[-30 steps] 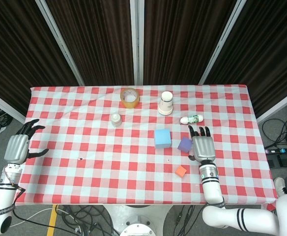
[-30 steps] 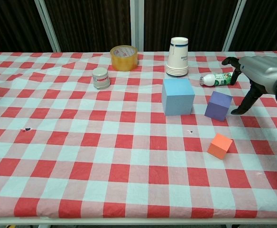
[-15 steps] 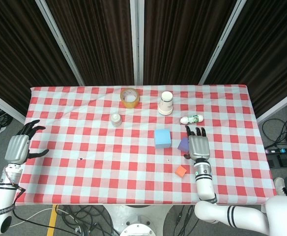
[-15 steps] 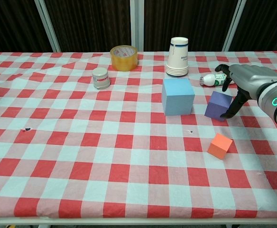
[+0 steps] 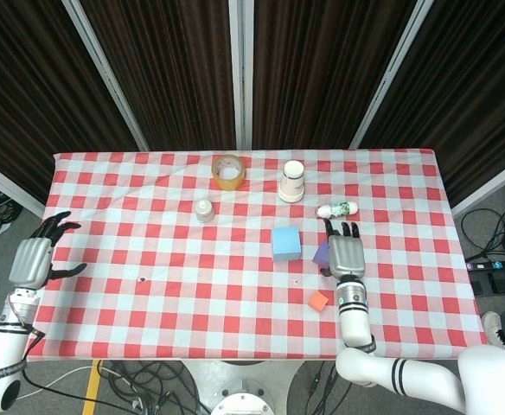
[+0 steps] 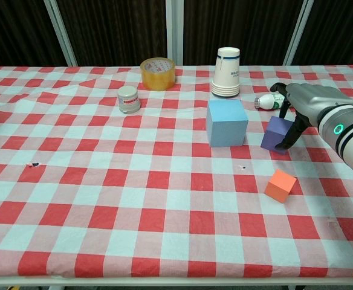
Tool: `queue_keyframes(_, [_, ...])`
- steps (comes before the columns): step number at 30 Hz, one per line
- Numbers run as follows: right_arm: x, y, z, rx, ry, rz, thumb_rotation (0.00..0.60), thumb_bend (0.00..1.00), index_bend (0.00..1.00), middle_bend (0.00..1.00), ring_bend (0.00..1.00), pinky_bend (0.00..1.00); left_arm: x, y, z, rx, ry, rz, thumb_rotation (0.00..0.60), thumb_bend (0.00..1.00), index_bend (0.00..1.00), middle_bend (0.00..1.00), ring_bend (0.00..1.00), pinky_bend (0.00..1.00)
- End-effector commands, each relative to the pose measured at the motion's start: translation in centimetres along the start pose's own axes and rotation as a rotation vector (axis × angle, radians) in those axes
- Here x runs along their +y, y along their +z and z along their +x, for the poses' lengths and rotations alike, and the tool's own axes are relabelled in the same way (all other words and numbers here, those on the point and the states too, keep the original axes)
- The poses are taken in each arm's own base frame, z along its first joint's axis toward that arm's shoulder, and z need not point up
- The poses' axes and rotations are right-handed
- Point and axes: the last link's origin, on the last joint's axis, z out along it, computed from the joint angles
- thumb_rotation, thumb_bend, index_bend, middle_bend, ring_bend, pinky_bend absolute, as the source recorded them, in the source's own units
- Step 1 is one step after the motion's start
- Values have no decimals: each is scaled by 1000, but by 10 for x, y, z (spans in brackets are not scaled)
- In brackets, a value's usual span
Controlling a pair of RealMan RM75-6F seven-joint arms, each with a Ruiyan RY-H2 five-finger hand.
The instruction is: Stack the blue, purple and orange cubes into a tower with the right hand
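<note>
The large blue cube (image 5: 285,243) (image 6: 226,122) sits near the table's middle. Just right of it lies the purple cube (image 5: 322,253) (image 6: 276,134), partly covered in the head view by my right hand (image 5: 345,253) (image 6: 300,103). That hand hovers over the cube's right side with its fingers spread; the thumb reaches down along the cube's right face, and I cannot tell whether it touches. The small orange cube (image 5: 319,301) (image 6: 280,185) lies nearer the front edge, apart from the others. My left hand (image 5: 32,258) hangs open off the table's left edge.
A tape roll (image 5: 227,169) (image 6: 158,73), a stack of paper cups (image 5: 292,181) (image 6: 226,72) and a small white jar (image 5: 204,210) (image 6: 128,99) stand at the back. A small bottle (image 5: 337,209) (image 6: 265,101) lies just behind my right hand.
My right hand has slid left from beside the purple cube to over its right side. The cubes and the left hand have not moved.
</note>
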Motion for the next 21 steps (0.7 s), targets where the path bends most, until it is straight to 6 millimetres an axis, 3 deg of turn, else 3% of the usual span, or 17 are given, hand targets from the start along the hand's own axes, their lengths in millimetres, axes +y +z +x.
queue_keyframes(1, [-2, 2, -2, -7, -2, 1, 600, 4, 59, 349, 95, 0, 0, 0, 0, 1, -1, 1, 600, 111, 334, 240, 163, 288])
queue_keyframes(21, [1, 6, 2, 15, -16, 19, 600, 176, 93, 418, 171, 0, -2, 0, -3, -11, 3, 5, 600, 111, 334, 240, 163, 287])
